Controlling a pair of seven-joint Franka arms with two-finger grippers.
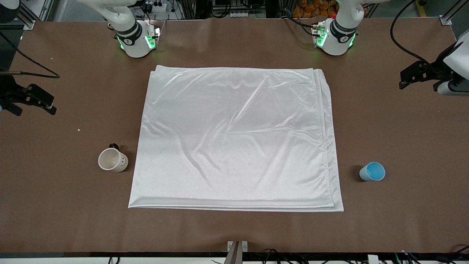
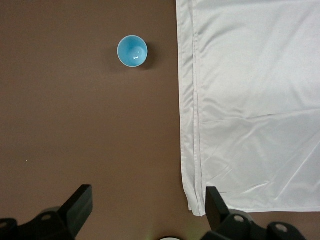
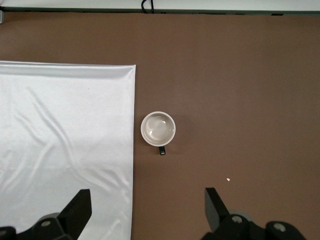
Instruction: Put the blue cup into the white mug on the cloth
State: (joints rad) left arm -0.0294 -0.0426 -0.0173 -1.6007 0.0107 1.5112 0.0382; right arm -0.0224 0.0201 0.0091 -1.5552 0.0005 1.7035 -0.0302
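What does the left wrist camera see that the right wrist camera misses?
Only the left wrist view shows the blue cup, upright on the bare table beside the cloth's layered edge. Only the right wrist view shows the white mug, upright, also off the cloth. Both show the white cloth, brown table, and their own open gripper: left gripper, right gripper.

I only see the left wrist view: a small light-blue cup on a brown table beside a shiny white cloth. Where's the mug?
Observer: A cream-white ceramic mug with a small dark handle stands upright on the brown table beside the satin-like cloth, toward the right arm's end.
Operator: Is it empty?
Observer: Yes, the right wrist view shows nothing inside.
Operator: Is anything holding it?
Observer: No; the right gripper hangs open over the table near it, as your left gripper does by the blue cup.
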